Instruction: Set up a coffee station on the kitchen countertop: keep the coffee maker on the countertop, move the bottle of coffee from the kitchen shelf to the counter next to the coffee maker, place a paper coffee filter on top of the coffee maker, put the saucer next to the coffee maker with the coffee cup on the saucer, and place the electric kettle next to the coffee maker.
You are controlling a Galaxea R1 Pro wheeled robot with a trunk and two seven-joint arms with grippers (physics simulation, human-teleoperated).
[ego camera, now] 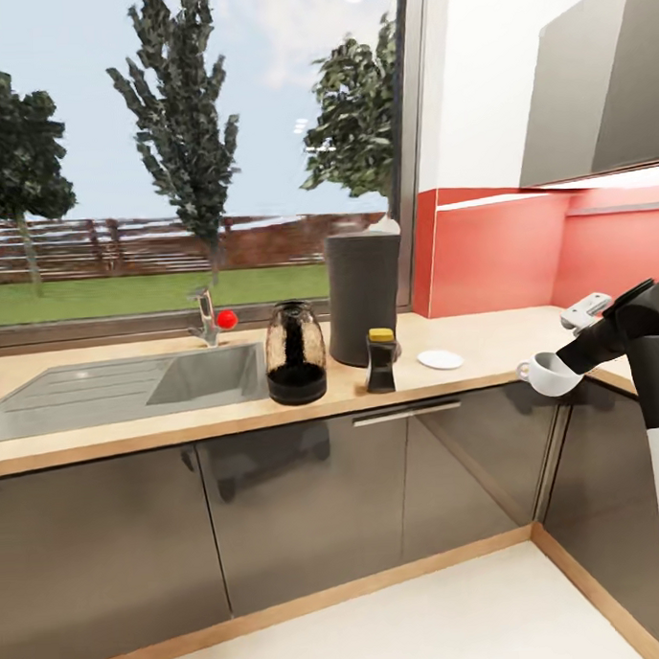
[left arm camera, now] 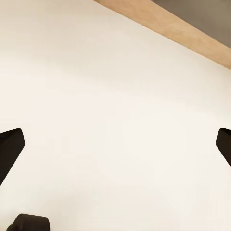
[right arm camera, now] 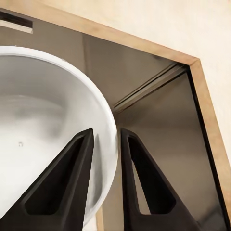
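- I'm carrying the cup [ego camera: 550, 374] in the right gripper [right arm camera: 107, 159]; fingers are pinching its rim wall, one inside, one outside. It's showing at the right-middle of the head frame, hanging out past the counter [ego camera: 483, 337] edge, over the cabinet fronts.
- Saucer [ego camera: 440, 359] is sitting on the counter, center-right of frame, near the dark coffee bottle [ego camera: 382, 360] and the tall coffee maker [ego camera: 364, 297]. Cup and saucer are well apart.
- Risk 1: it's a thin rim grip only. If I'm swinging fast, the cup could pivot between the fingers or slip out, and w/ nothing under it but floor it'd be gone.
- Risk 2: coming in low, I'm likely clipping the counter edge w/ the cup bottom. Need height first, I'd say.
- Risk 3: saucer is small and light-looking; setting down off-center could tip or shove it toward the bottle.
- Risk 4: the glass jar [ego camera: 295, 353] and bottle are crowding the left approach, so I'm favoring coming from the right.
- Left gripper [left arm camera: 115, 144] is wide apart, holding nothing, pointing at pale floor [left arm camera: 106, 96]. No worry there.
- Kettle: can't say which item it is, if any.
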